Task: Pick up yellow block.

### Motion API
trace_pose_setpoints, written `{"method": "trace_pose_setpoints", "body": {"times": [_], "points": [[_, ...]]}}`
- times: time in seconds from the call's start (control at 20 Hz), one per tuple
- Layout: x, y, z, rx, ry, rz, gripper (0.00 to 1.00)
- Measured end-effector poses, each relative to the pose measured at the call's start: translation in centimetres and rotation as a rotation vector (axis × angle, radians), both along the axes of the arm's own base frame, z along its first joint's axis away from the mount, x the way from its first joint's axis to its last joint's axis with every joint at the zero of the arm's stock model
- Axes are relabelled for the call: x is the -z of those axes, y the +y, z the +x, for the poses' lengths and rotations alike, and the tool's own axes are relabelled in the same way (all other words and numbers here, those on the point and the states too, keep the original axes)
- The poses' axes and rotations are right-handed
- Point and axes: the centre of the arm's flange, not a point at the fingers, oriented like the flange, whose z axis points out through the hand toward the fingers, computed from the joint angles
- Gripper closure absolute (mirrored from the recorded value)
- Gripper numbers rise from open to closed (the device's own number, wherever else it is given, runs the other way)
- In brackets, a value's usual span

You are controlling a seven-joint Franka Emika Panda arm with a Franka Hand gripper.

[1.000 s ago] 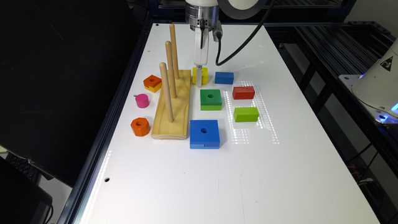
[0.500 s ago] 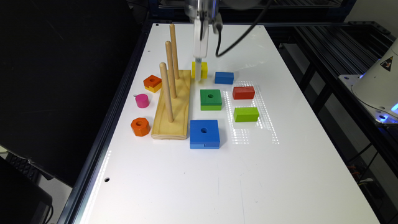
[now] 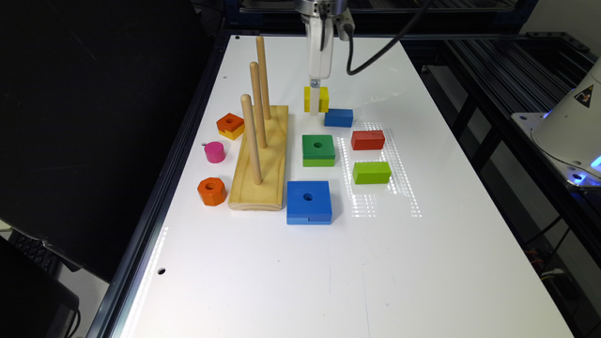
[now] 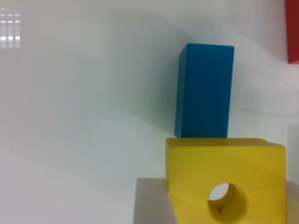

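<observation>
Exterior view, yellow block [image 3: 316, 99] lifted higher, jaws clamped

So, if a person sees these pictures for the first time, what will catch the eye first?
Probably the small yellow wooden block with a round hole, held in the white gripper above the white table, near the small blue rectangular block. Next, the pale wooden base with three upright pegs, standing to the exterior view's left of the green and big blue holed squares.

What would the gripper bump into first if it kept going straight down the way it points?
Probably the white table. The gripper points down, shut on the yellow block, which looks lifted; bare table seems to lie beneath, though depth is unclear.
</observation>
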Motion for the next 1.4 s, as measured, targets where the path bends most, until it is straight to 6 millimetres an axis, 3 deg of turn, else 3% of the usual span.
{"method": "trace_pose_setpoints", "body": {"times": [0.15, 0.35, 0.65, 0.9, 1.2, 1.4], "points": [[-2.3, 0.1, -0.2, 0.0, -0.004, -0.003, 1.0], [-3.1, 0.2, -0.5, -0.001, -0.007, -0.005, 1.0], [-6.6, 0.3, -0.7, -0.001, -0.016, -0.009, 1.0], [-7.0, 0.4, -0.7, -0.001, -0.018, -0.01, 1.0], [-10.3, 0.5, -0.9, 0.001, -0.026, -0.012, 1.0], [-10.7, 0.5, -1.0, 0.002, -0.024, -0.011, 1.0]]}}
